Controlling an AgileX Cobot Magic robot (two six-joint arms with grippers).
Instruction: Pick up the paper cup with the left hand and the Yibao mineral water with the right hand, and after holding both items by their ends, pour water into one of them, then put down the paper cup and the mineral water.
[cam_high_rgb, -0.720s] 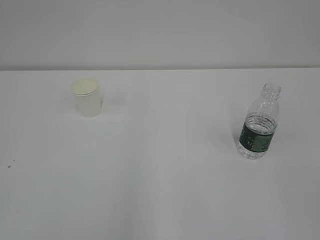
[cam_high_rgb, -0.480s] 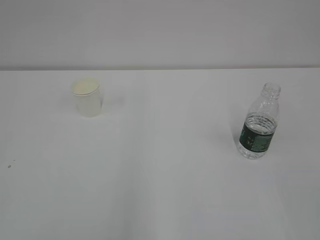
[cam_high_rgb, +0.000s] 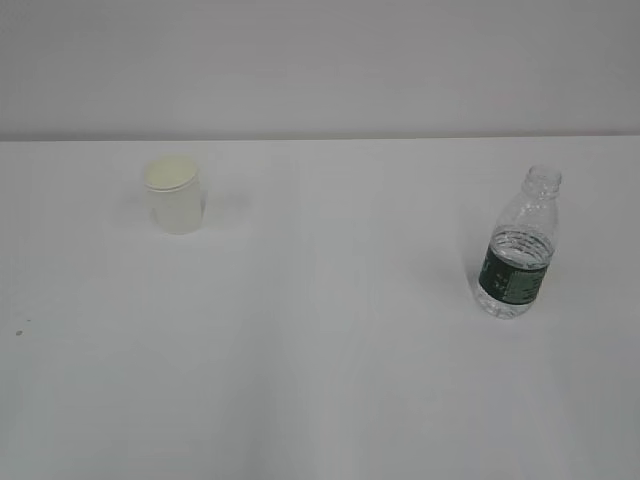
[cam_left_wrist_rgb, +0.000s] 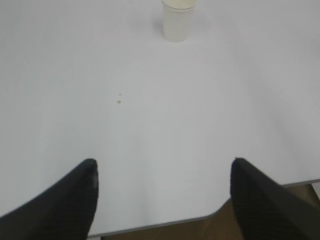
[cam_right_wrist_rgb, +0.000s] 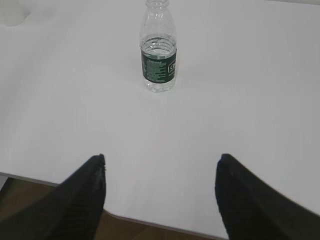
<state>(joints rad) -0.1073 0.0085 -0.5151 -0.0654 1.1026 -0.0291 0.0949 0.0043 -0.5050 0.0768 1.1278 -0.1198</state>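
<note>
The cream-white paper cup (cam_high_rgb: 175, 195) stands upright on the left of the white table; the left wrist view shows this paper cup (cam_left_wrist_rgb: 178, 21) far ahead. The Yibao mineral water (cam_high_rgb: 518, 245), a clear ribbed bottle with a dark green label and no cap, stands upright on the right, and this bottle (cam_right_wrist_rgb: 158, 47) is ahead in the right wrist view. My left gripper (cam_left_wrist_rgb: 164, 165) is open and empty over the table's near edge. My right gripper (cam_right_wrist_rgb: 161, 159) is likewise open and empty, well short of the bottle. Neither arm appears in the exterior view.
The white table (cam_high_rgb: 320, 380) ends at a near edge (cam_left_wrist_rgb: 165, 224) just under both grippers, with brown floor beyond. Two small dark specks (cam_left_wrist_rgb: 119, 101) mark the surface between the left gripper and the cup. A pale wall (cam_high_rgb: 320, 60) rises behind the table.
</note>
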